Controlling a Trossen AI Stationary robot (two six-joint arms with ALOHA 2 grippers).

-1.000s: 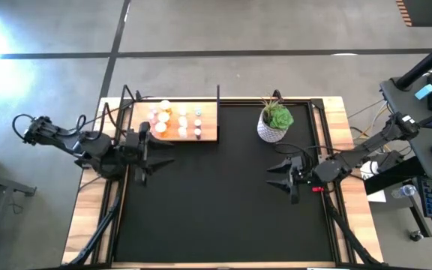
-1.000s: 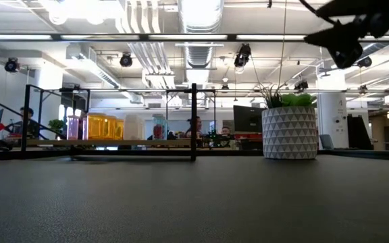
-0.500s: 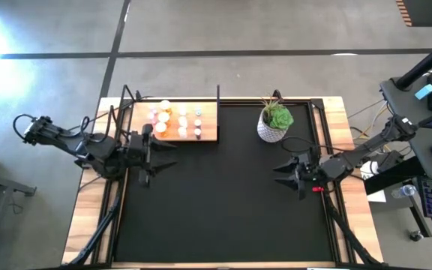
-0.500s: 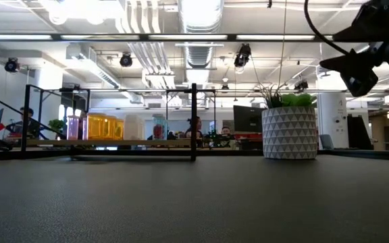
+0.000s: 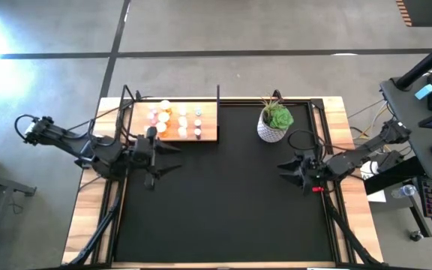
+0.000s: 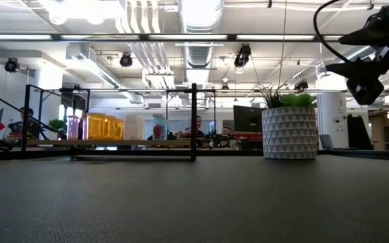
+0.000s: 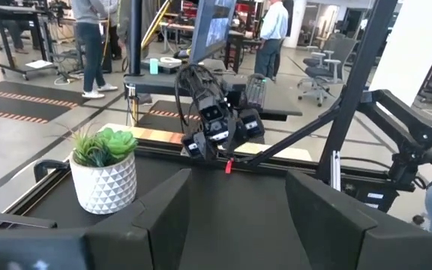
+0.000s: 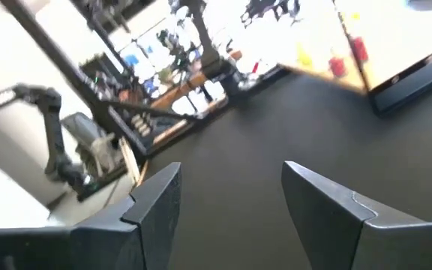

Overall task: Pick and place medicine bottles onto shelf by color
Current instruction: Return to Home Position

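Observation:
Several tiny medicine bottles (image 5: pixel 175 120), in orange, pink and white, stand on the light wooden shelf (image 5: pixel 207 132) at the far left of the black mat (image 5: pixel 216 202). In the low view the shelf (image 6: pixel 113 143) carries orange and pink bottles (image 6: pixel 104 126). My left gripper (image 5: pixel 169 157) is open and empty over the mat's left edge, near the shelf's near side. My right gripper (image 5: pixel 285 171) is open and empty above the mat's right part, near the plant.
A green plant in a white pot (image 5: pixel 274 121) stands at the far right of the mat, also in the low view (image 6: pixel 289 128). A black frame post (image 6: pixel 194 121) rises beside the shelf. The right arm (image 7: pixel 216 124) shows in the left wrist view.
My left gripper has gone a little toward the table's right edge, along the shelf's near side. My right gripper has drawn back toward the table's right edge.

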